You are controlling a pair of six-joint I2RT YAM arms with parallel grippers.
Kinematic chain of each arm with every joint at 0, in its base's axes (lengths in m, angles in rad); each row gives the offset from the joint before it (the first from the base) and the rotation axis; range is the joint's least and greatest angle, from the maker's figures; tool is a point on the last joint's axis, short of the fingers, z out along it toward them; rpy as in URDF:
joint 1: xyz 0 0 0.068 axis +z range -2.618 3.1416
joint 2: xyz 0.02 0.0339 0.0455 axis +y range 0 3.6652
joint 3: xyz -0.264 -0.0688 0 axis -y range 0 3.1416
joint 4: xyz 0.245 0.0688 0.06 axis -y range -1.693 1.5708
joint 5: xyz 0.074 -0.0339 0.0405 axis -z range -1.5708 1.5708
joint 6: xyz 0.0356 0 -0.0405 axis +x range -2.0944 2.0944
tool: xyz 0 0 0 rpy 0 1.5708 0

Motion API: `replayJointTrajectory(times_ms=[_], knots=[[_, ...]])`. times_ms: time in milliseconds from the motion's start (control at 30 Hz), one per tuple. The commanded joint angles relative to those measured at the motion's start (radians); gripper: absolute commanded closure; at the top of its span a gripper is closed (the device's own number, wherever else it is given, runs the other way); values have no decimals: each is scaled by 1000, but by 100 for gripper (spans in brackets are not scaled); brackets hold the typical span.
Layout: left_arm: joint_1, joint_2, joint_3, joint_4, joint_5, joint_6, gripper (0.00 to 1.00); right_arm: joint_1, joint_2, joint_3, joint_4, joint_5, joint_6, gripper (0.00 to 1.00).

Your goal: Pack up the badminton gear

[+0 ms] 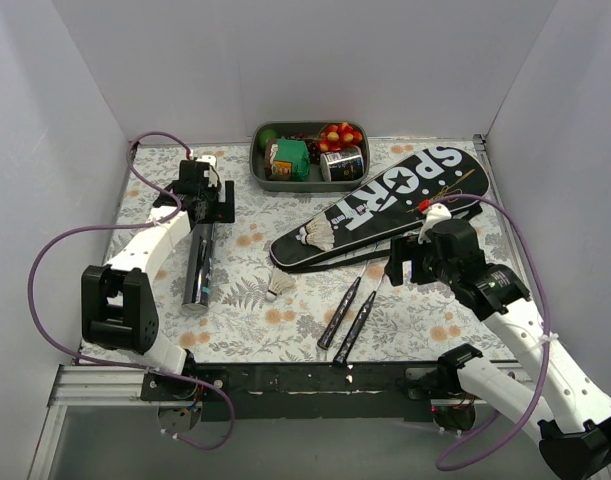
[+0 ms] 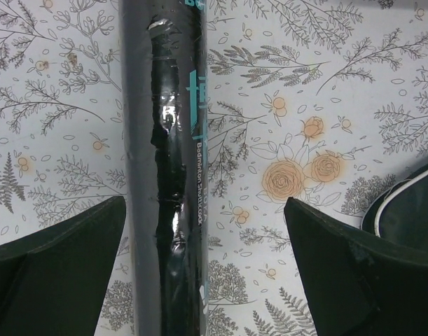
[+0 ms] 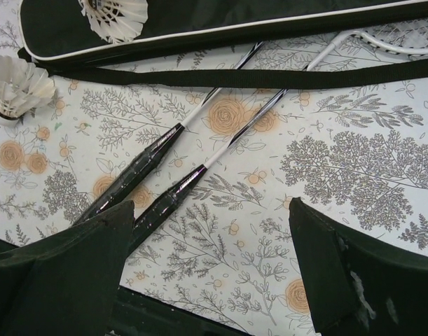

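Note:
The black "SPORT" cover (image 1: 385, 205) lies diagonally at mid table, with one shuttlecock (image 1: 317, 237) on its lower end and another (image 1: 280, 287) on the table beside it. Two rackets lie side by side, their black handles (image 1: 340, 312) (image 1: 355, 327) toward the front. Their shafts run up under the cover's strap (image 3: 270, 77), and one pale head (image 3: 396, 38) shows. My right gripper (image 3: 210, 266) is open and empty above the table, just right of the handles (image 3: 136, 171). My left gripper (image 2: 206, 259) is open over a black shuttlecock tube (image 2: 164, 175), which lies between the fingers nearer the left one.
A grey oval tray (image 1: 256, 160) of toy food stands at the back centre. White walls close in the back and both sides. The tube (image 1: 200, 268) lies lengthwise at the left. A black rail runs along the table's front edge (image 1: 305, 378).

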Motion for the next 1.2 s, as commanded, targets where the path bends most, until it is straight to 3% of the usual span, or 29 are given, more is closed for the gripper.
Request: replayJointTrajectory(times_ms=[0,633,800,1100,1167], knots=[[10,38,58,46,15,19,2,2,-31,-32,53,-46,11,2],[79,352,244,66,-54,46,2,2,-115,-22,-22,-76,2,2],[84,420,293,68,-13,79,2,2,-134,-23,-36,-112,-1,2],[84,495,272,98,10,108,2,2,-172,-43,-68,-134,-3,2],[84,489,250,109,30,117,10,2,-175,-46,-67,-142,-3,2]])
